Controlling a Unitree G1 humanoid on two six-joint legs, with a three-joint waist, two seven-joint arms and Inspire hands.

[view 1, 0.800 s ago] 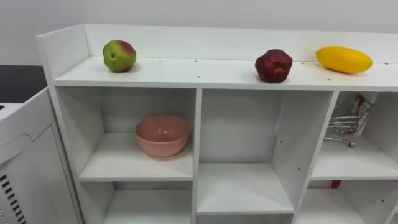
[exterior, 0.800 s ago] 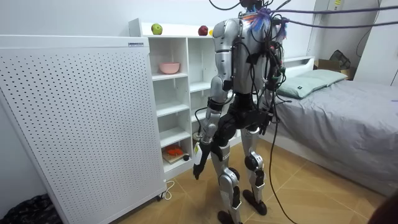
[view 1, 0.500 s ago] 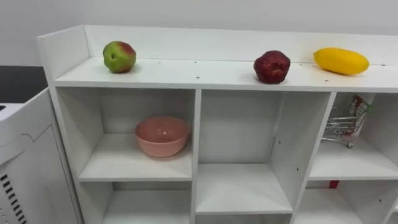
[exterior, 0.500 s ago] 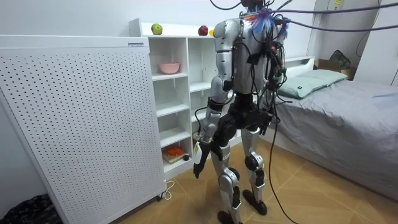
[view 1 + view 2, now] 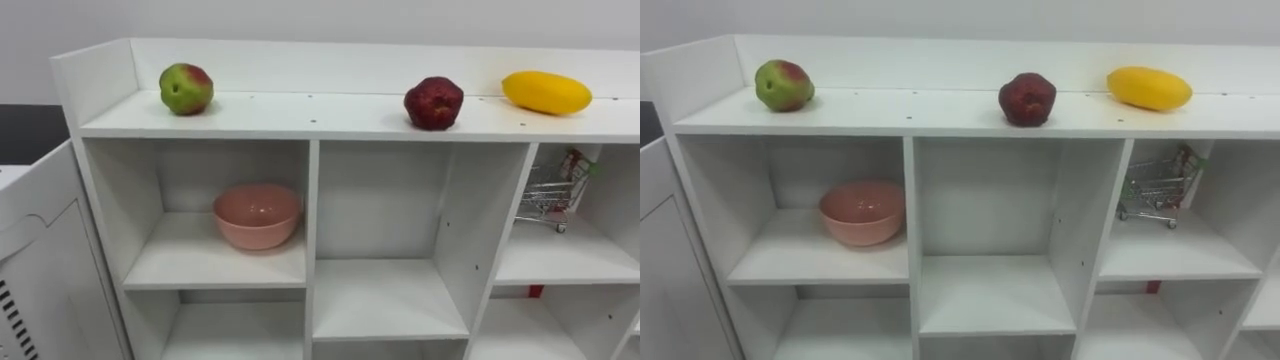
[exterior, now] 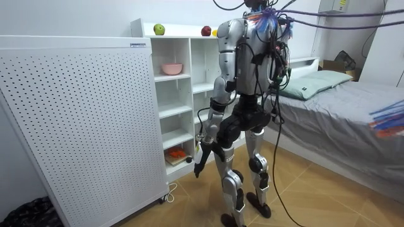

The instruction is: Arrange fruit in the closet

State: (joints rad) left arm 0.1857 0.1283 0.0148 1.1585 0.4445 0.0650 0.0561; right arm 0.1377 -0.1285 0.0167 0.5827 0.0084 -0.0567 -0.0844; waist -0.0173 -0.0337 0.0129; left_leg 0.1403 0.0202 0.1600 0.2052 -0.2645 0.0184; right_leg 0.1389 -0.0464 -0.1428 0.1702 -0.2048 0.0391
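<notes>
On top of the white closet (image 5: 312,200) lie three fruits: a green and red apple (image 5: 186,88) at the left, a dark red fruit (image 5: 434,103) in the middle and a yellow mango (image 5: 547,92) at the right. In the room view the robot stands upright facing the closet (image 6: 173,94), close to it. Its left hand (image 6: 199,159) hangs by its thigh with relaxed fingers and holds nothing.
A pink bowl (image 5: 257,214) sits in the upper left compartment and a small wire shopping cart (image 5: 556,190) in the upper right one. The middle compartment is bare. A white perforated panel (image 6: 82,120) stands left of the closet, and a bed (image 6: 353,107) is behind the robot.
The eye view has shifted slightly, so the camera moved. The left hand swung a little toward the closet. A blurred blue and red thing appeared at the room view's right edge.
</notes>
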